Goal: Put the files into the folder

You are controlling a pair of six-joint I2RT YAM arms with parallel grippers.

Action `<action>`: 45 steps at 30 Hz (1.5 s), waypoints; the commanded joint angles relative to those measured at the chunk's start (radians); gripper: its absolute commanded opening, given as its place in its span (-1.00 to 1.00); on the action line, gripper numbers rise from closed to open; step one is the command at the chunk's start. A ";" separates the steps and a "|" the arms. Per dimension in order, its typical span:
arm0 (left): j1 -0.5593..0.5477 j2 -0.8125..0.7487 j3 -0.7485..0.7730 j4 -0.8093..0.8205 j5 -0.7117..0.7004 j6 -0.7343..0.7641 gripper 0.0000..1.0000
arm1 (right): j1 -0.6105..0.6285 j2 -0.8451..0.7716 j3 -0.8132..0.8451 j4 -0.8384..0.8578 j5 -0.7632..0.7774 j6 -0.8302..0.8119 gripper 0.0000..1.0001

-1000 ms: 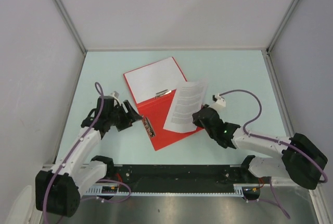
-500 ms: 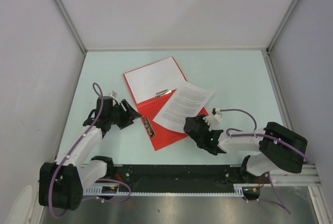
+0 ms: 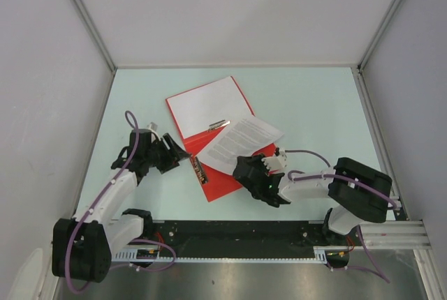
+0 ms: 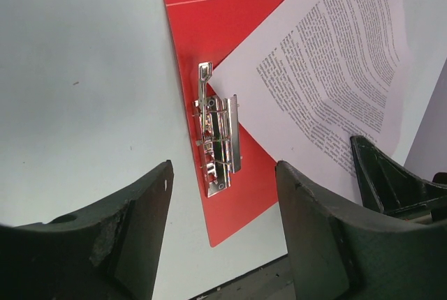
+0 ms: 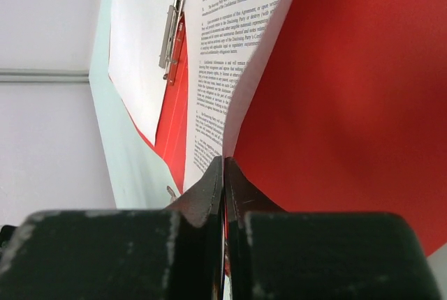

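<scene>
— What's changed?
— The right gripper point(image 3: 244, 169), pinched shut on the sheet point(image 3: 239, 139), has dragged it left. It now lies askew across the folder point(image 3: 222, 183), corner by the clip point(image 4: 220, 139), not yet tucked in.
— And the left gripper point(image 3: 183, 155)?
— Jaws apart, empty, over the clip.
— Surroundings?
— Pale green table point(image 3: 314, 105), plain grey walls point(image 3: 230, 14).

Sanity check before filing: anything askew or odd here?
Yes. The printed sheet lies skewed across the open red folder, with one corner hanging past its right edge. The right fingers pinch its near edge, where the paper curls upward. Nothing looks torn or spilled.
</scene>
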 commanded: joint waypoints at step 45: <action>0.015 -0.042 0.053 0.000 0.026 0.056 0.34 | 0.154 0.081 0.062 0.052 -0.262 -0.309 0.10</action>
